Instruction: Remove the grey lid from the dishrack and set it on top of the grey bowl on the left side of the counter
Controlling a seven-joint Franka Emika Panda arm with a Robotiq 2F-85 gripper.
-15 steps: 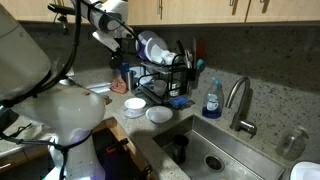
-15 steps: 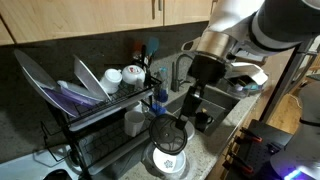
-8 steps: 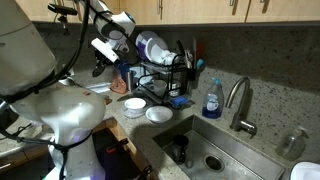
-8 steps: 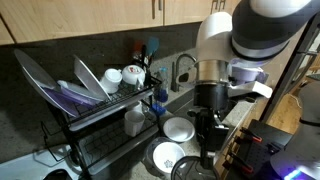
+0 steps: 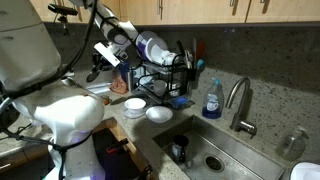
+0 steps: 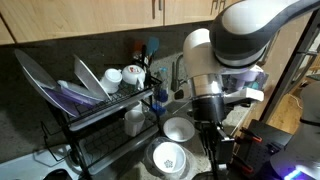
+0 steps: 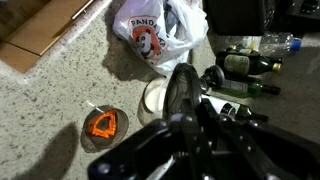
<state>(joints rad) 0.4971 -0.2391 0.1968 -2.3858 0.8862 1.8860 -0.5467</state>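
Your gripper looks closed on the grey lid. In the wrist view the lid stands on edge between the fingers, dark and round, w/ its rim toward the camera. The pad contact itself is hidden by the gripper body, so that's the best read you get.

In an exterior view the gripper hangs over the far-left part of the counter, clear of the dishrack and to its left. The lid is too small to make out there.

Just behind the lid in the wrist view there's a pale round rim, apparently the grey bowl; the lid covers part of it, and you can't tell if they touch. Near it sits a small dish w/ something orange. Farther off are a white plastic bag w/ a panda print and some bottles.

The dishrack holds plates and cups on its upper tier. In front of it, two white bowls sit side by side on the counter, near the sink. A blue soap bottle and the faucet stand to the right.
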